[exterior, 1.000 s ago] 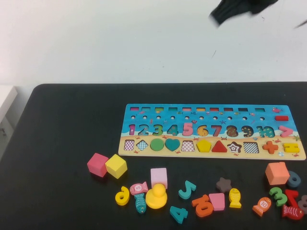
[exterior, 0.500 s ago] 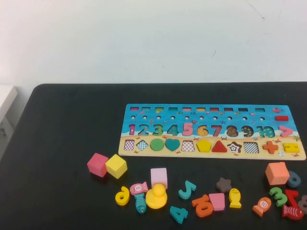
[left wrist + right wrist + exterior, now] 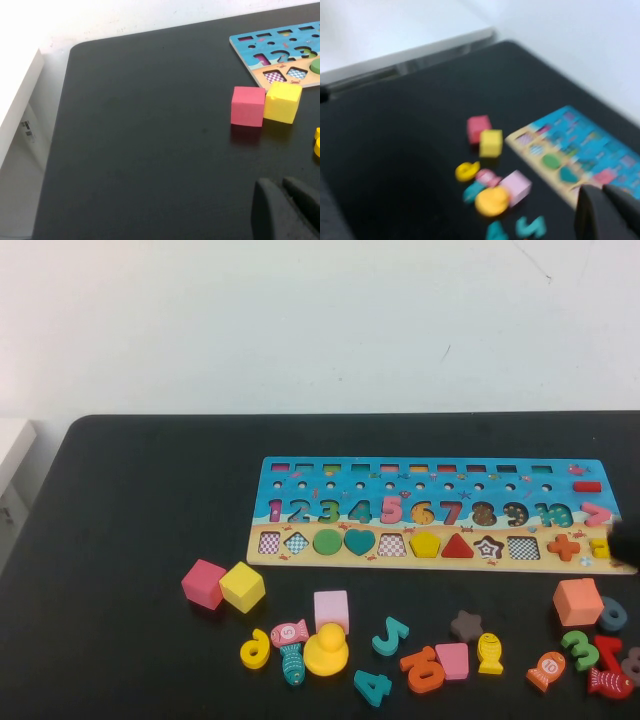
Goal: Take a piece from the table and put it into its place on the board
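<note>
The yellow pentagon piece [image 3: 425, 544] lies flat in its place in the shape row of the board [image 3: 440, 472], between a checkered square hollow and the red triangle; it covers the hollow's pattern. The board rests on the black table [image 3: 130, 500]. My right gripper [image 3: 628, 540] shows as a dark shape at the high view's right edge, by the board's right end. In its wrist view the right gripper [image 3: 602, 192] is shut and empty, over the board [image 3: 580, 145]. My left gripper [image 3: 283, 186] is shut and empty, well above the table on the left, away from the board [image 3: 280, 50].
Loose pieces lie in front of the board: a pink cube [image 3: 203, 583], a yellow cube [image 3: 242, 586], a pale pink block [image 3: 331, 609], a yellow duck [image 3: 326, 650], an orange cube [image 3: 577, 601], plus several numbers and fish. A white ledge [image 3: 12, 445] borders the table's left.
The right arm's dark shape was at the top right a second ago, was out of view half a second ago, and now shows at the right edge beside the board. The pieces have not moved.
</note>
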You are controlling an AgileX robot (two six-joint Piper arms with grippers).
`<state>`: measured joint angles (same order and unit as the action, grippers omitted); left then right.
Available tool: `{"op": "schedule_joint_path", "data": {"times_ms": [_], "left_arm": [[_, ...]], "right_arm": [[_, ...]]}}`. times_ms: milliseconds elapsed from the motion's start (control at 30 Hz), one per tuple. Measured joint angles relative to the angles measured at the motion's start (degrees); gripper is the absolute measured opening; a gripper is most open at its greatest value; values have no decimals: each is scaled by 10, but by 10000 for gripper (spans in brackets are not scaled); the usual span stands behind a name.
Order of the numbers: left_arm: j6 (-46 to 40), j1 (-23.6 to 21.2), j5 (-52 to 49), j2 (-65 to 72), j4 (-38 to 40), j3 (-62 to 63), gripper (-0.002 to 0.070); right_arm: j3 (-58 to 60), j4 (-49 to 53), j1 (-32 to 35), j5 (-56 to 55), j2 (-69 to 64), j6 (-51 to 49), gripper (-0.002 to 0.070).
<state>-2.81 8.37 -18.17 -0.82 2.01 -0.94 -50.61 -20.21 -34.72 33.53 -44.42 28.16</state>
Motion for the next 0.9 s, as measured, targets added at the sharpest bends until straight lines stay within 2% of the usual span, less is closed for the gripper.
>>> {"op": "schedule_joint_path", "data": {"times_ms": [300, 633, 733, 900], "left_arm": [[0, 0, 0, 0, 0, 0, -1], [-2, 0, 0, 0, 0, 0, -1], [-2, 0, 0, 0, 0, 0, -1], [-2, 0, 0, 0, 0, 0, -1]], "right_arm": [[113, -94, 0, -17, 60, 7, 18], [126, -56, 1, 98, 68, 23, 19], [127, -56, 47, 134, 104, 23, 19], [133, -27, 180, 152, 211, 36, 19]]}}
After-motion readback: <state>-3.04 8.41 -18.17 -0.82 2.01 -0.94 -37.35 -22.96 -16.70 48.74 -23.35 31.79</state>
